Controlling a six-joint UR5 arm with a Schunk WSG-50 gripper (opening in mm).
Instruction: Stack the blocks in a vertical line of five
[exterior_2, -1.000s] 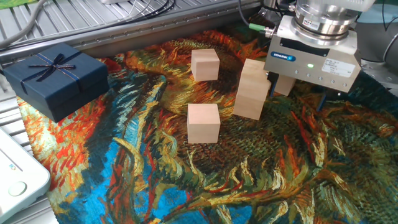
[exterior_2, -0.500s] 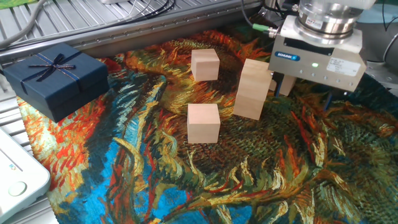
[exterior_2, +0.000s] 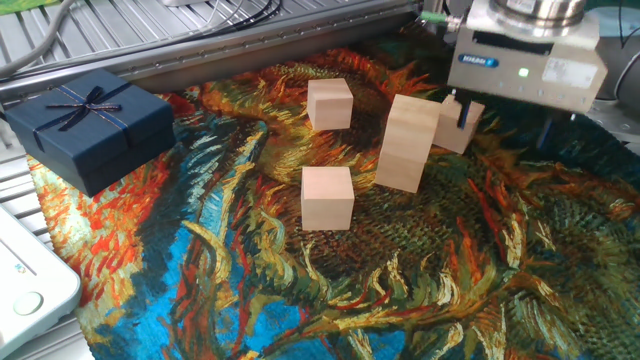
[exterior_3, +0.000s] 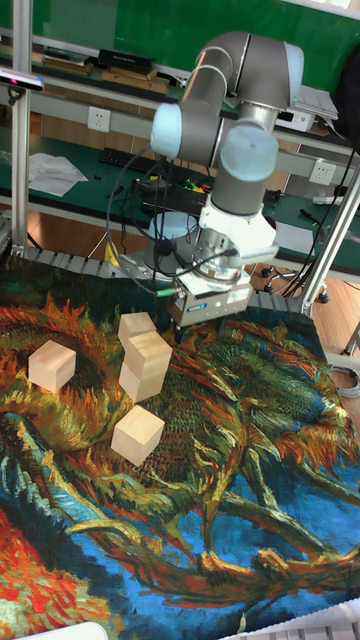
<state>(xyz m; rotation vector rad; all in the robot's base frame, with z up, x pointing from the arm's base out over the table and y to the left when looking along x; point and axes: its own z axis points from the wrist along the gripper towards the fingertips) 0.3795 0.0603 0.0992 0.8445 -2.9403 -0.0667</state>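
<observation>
Sunflower-patterned cloth (exterior_2: 250, 290) in orange, blue and green covered the table, with a ribbed metal rail behind it and a green-topped workbench further back in the tall fixed view. Five pale beige wooden cubes lay on the cloth. Two formed a small tilted stack (exterior_2: 408, 142) near the middle, the upper cube resting slightly askew on the lower. A third cube (exterior_2: 329, 104) sat apart behind and to the left of that stack, a fourth (exterior_2: 327, 197) sat in front of it, and a fifth (exterior_2: 458, 126) lay just beside the stack on the far right, under the tool. The grey two-finger gripper (exterior_2: 500, 118) of the arm hung above this fifth cube with its fingers spread apart and holding nothing; one dark finger (exterior_2: 463, 113) seemed to overlap the cube's edge, though contact was hard to judge. A dark navy gift box with a ribbon bow (exterior_2: 88, 124) stood well apart at the cloth's far left corner.
</observation>
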